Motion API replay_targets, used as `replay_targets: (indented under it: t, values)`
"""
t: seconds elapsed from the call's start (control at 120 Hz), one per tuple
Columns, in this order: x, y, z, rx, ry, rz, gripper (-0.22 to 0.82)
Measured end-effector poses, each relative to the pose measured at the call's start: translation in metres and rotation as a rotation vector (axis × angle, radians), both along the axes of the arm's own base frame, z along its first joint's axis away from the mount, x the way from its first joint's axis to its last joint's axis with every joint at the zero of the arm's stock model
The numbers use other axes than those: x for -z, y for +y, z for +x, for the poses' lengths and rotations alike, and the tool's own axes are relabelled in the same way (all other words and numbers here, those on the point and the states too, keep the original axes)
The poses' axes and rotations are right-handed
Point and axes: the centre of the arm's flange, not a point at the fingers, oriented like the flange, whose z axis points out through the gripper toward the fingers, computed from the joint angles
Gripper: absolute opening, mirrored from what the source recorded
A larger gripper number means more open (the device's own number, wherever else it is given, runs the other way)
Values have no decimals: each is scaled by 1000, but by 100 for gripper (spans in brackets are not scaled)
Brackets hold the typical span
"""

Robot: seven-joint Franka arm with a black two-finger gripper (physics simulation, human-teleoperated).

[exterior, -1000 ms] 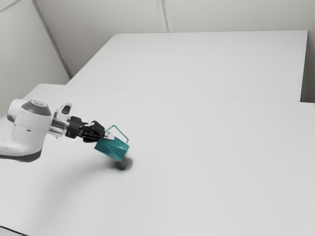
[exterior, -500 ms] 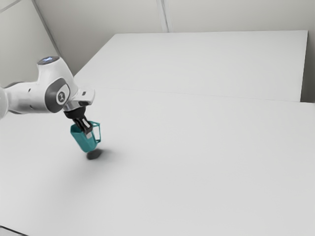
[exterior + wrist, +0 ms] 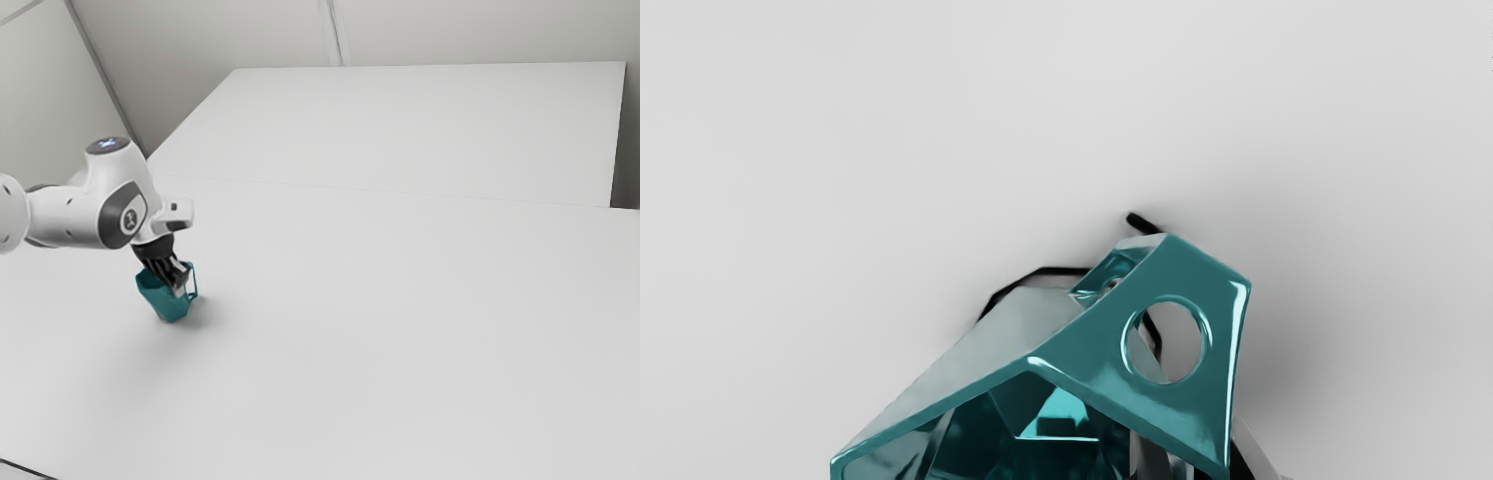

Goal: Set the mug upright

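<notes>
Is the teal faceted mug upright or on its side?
Roughly upright: in the exterior view the mug has its rim above its base, and the wrist view looks into its mouth. Cannot tell if it is quite level.

**Arm exterior: white shell, dark grey trim**

Links of the arm [image 3: 85, 214] are smooth, rounded, white. Dark grey disc [image 3: 108, 145] bears a blue-white marking. Dark grey joint cover [image 3: 113, 214] surrounds a pale round cap [image 3: 130, 221] with a dark emblem. White housing [image 3: 178, 212] has a small dark patch. Hand [image 3: 181, 286]: black, two-fingered, with pale grey fingertips.
</notes>
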Motion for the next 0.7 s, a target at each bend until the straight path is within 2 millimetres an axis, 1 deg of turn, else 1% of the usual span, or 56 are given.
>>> replay_targets:
  t: [0.108,0.2,0.233,0.267,0.342,0.4,0.442,0.5,0.567,0.6,0.633,0.658,0.7]
  values:
    - [7,-9,-1,-9,4,-3,20]
    - [7,-13,-1,-23,-2,-4,34]
    - [2,-12,1,-29,-11,-3,38]
    - [-9,-11,6,-35,-28,2,41]
    - [-56,-4,25,-46,-75,23,47]
    - [-88,-1,31,-54,-92,39,50]
    - [-115,1,35,-62,-109,51,52]
    - [-159,5,41,-71,-138,73,54]
    - [-215,4,44,-82,-171,96,56]
    - [-241,-2,43,-87,-181,99,57]
    - [-266,-14,42,-85,-188,94,57]
    - [-282,-28,41,-77,-189,84,58]
    - [-299,-57,38,-48,-181,63,58]
